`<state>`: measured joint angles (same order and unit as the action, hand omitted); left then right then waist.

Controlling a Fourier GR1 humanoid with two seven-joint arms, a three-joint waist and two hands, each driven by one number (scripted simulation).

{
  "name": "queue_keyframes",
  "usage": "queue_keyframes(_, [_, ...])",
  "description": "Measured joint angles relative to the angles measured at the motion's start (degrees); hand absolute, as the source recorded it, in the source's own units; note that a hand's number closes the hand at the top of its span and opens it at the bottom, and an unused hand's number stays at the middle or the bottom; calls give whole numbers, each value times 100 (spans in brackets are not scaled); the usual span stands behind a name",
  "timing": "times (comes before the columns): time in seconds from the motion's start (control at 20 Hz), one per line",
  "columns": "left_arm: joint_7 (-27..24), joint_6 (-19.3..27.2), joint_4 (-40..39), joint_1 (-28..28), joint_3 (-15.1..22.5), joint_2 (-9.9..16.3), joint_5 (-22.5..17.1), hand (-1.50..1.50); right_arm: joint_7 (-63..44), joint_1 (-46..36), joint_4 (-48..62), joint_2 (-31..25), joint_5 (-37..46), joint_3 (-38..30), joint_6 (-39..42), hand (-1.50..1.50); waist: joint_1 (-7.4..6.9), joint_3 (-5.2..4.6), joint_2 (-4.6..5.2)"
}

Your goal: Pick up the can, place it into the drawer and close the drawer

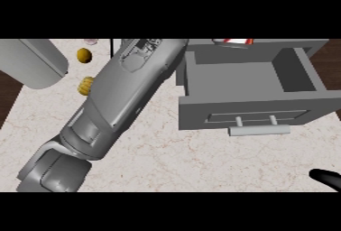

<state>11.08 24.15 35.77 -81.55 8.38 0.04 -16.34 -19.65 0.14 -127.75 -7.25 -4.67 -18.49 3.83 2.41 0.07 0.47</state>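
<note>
Only a strip of the red and white can point(234, 42) shows, at the picture's top edge just behind the back wall of the drawer point(301, 67). The grey drawer stands pulled out on the right with nothing visible inside, its bar handle point(260, 130) facing me. My left forearm point(120, 99) slants from the lower left up to the top centre, left of the drawer; its hand is cut off at the top edge. Of my right hand point(326, 178), one curved black finger shows at the lower right corner, away from the drawer.
Two small yellow items point(84, 55) point(86, 85) lie left of my forearm, with a pale pinkish one point(90, 42) above them. A large grey rounded body point(36, 63) fills the top left. The marbled counter point(200, 158) spreads in front of the drawer.
</note>
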Motion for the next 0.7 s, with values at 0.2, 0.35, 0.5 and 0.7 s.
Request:
queue_keyframes(0.2, [-62,88,-538,-423,137,-2,-214,150,-130,-105,-64,-51,-20,13,-28,-150,79,1,18])
queue_keyframes(0.35, [-223,129,-890,-580,260,-2,-347,150,-150,-93,-125,10,40,131,-44,-150,134,4,35])
queue_keyframes(0.5, [-308,301,-1135,-735,440,-4,-499,150,-134,-153,-77,-30,-4,131,-7,-150,208,7,50])
queue_keyframes(0.7, [-380,607,-1377,-888,629,-3,-683,-150,-196,-248,-57,-92,-54,133,15,-150,291,10,67])
